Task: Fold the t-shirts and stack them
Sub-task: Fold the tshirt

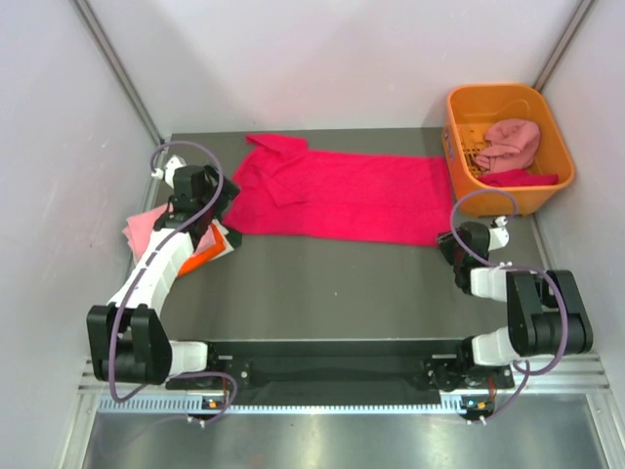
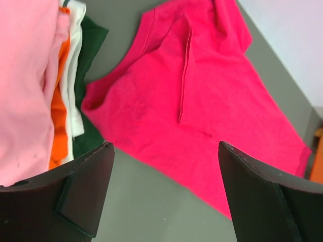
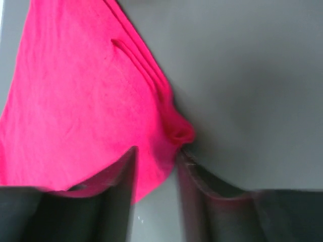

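The grey table (image 1: 322, 283) fills the top view. The crimson-pink t-shirt (image 1: 342, 195) lies spread across the table's far half, from the left arm to the orange basket (image 1: 508, 90) at the far right corner. The top view and the left wrist view's right edge show the basket, which holds a dusty pink shirt (image 1: 513, 142).

A stack of folded shirts lies at the table's left edge. The top view mostly hides it under the left arm. The left wrist view resolves its layers: light pink (image 2: 25, 91), orange (image 2: 59, 126), white (image 2: 75, 75), dark green (image 2: 91, 50).

The left gripper (image 2: 165, 151) hovers over the crimson shirt's near-left edge, fingers wide apart and empty. The right gripper (image 3: 156, 151) stands with fingers a narrow gap apart, straddling the shirt's near-right corner; no pinch is visible.
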`<state>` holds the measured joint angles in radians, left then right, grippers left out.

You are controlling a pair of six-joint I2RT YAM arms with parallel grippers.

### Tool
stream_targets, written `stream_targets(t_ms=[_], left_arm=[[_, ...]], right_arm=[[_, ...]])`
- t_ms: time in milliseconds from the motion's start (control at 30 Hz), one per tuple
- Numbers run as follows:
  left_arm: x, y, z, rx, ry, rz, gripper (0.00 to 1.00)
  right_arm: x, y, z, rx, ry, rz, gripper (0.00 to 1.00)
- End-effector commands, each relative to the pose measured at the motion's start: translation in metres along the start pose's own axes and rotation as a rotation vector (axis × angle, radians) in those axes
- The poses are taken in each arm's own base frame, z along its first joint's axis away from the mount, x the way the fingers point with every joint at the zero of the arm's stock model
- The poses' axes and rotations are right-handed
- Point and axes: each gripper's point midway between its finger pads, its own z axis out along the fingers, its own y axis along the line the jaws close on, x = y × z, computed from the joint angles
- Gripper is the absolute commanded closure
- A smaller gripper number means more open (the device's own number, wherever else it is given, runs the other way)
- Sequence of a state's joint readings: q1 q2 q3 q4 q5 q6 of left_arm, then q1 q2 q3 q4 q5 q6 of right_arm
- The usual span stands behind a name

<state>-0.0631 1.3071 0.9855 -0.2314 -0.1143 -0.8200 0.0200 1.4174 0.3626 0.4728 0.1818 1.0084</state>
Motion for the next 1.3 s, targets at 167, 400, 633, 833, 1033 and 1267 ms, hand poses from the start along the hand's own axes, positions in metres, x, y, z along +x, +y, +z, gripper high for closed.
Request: stream_targets(t_ms=[167,400,633,833,1033,1267], left_arm=[[0.059,0.01,-0.022,0.016,0.101,0.161,0.14],[0.097,0.031,-0.02,-0.058,0.162,0.234,0.14],[0.111,0.035,0.005,-0.096,0.195,0.229,0.17],[0.118,0.062,0.038,-0.218,0.221,0.249,0.16],[0.107,0.077,0.057,-0.271,0.173,0.26,0.17],[0.104,0.117,0.064,-0.363,0.183,0.193,0.16]], right_arm=[[-0.019,0.019,0.01,0.018,-0.045,-0.085,1.0],[-0.034,0.01,-0.009,0.036,-0.093,-0.167,1.0],[-0.033,0.011,-0.015,0.006,-0.099,-0.183,1.0],[-0.031,0.013,-0.016,-0.019,-0.094,-0.183,1.0],[-0.031,0.014,-0.016,-0.022,-0.088,-0.186,1.0],[-0.03,0.014,-0.015,-0.024,-0.081,-0.185,1.0]])
